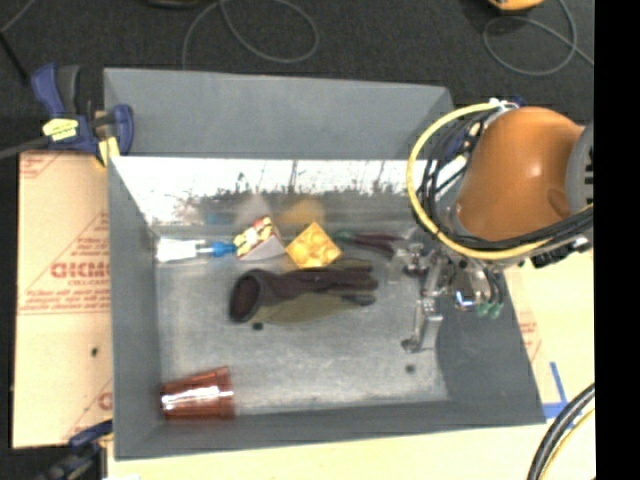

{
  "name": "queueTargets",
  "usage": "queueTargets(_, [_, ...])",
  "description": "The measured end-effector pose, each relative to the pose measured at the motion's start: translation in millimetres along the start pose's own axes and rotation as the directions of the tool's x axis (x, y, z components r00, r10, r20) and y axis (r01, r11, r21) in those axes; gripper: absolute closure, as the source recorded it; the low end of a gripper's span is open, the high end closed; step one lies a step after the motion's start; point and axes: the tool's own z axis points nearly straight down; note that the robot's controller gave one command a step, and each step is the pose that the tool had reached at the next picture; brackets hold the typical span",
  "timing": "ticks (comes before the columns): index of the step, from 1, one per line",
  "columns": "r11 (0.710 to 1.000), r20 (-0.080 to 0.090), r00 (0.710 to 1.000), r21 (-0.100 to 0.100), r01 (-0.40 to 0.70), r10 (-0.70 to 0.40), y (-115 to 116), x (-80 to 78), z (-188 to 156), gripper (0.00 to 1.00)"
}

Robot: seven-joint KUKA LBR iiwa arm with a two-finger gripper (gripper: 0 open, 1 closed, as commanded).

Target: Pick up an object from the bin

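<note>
- The gripper (420,324) hangs low by the bin's (300,368) right wall, over bare floor. I cannot tell whether it is open or closed, and nothing shows in its grasp.
- The nearest thing is a dark-handled tool, then a dark glove (300,290) mid-bin, to the gripper's left in the view.
- Its long axis runs left to right, the near end pointing at the gripper.
- A yellow block (312,246) touches the glove's far edge.
- A red-brown cup (198,393) lies well apart, in the near left corner.
</note>
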Motion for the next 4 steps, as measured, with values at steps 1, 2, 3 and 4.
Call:
queueTargets(1, [1.0,0.008,1.0,0.001,0.002,-0.002,0,-1.3,-4,0.0])
queueTargets(2, [0.999,0.008,0.999,0.001,-0.046,0.046,12,-22.1,0,0.0])
queueTargets(3, [0.999,0.016,0.999,0.001,-0.033,0.033,31,-53.8,29,0.0])
queueTargets(4, [0.996,0.013,0.996,-0.001,-0.092,0.092,36,-55.4,69,0.0])
